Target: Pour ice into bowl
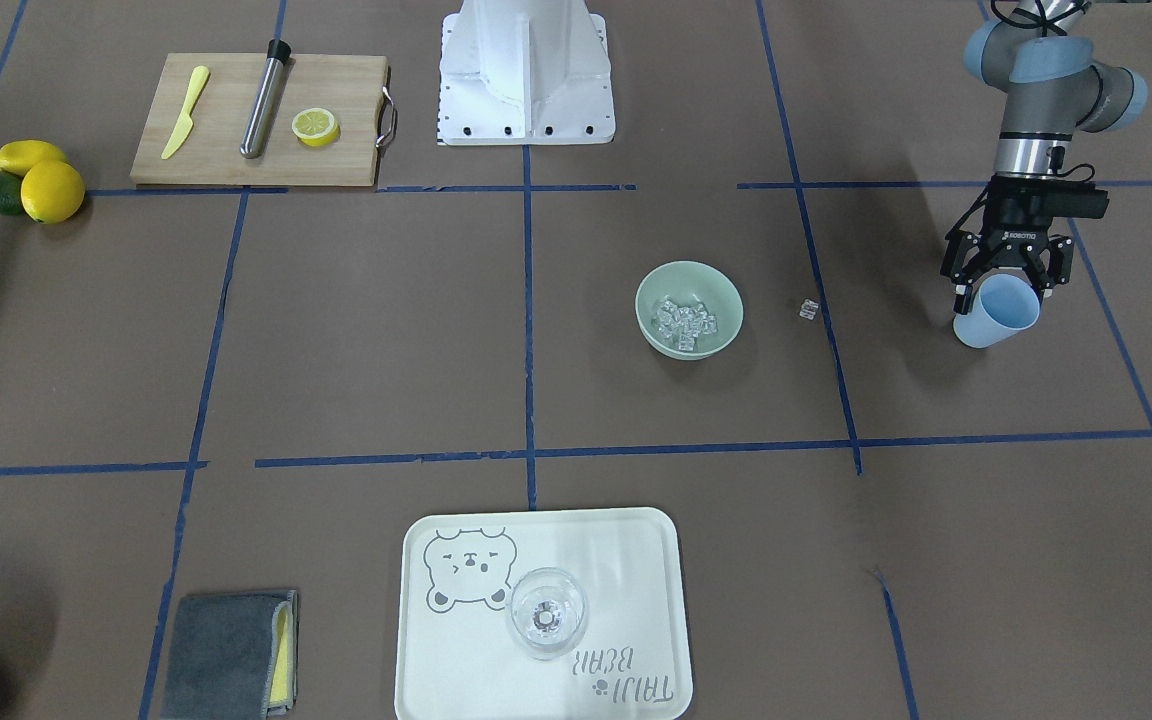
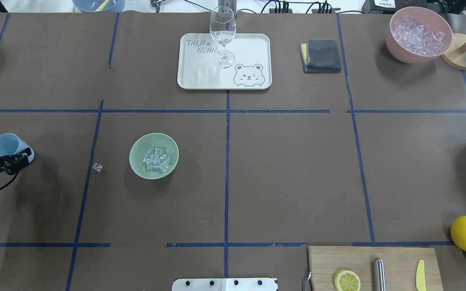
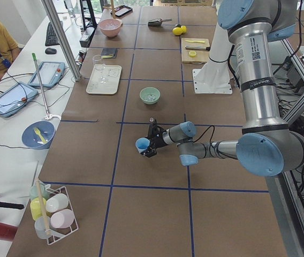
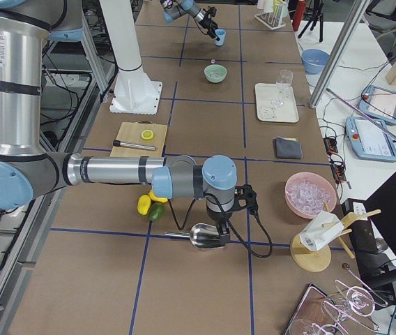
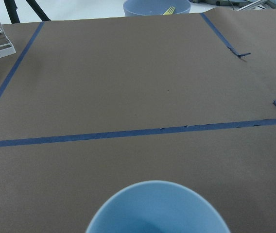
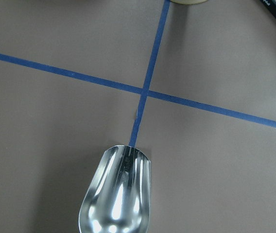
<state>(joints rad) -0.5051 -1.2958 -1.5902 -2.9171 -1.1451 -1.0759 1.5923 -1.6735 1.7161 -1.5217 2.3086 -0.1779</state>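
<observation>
Your left pincer [image 1: 1003, 288] is opening around a tilted blue cup [image 1: 994, 318], well apart from the bowl [image 1: 721, 285] on the tabletop [image 1: 386, 330]. The ice [image 1: 686, 320] lies heaped in that bowl, and one stray cube [image 1: 808, 309] sits between bowl and cup. The right pincer [image 4: 221, 225] is at a metal scoop [image 4: 205, 237]; it is open and holds nothing.

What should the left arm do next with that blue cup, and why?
Probably finish releasing the blue cup on the table and back away: the ice already lies in the bowl, the cup looks empty, and the left gripper is already opening around it, well aside.
</observation>
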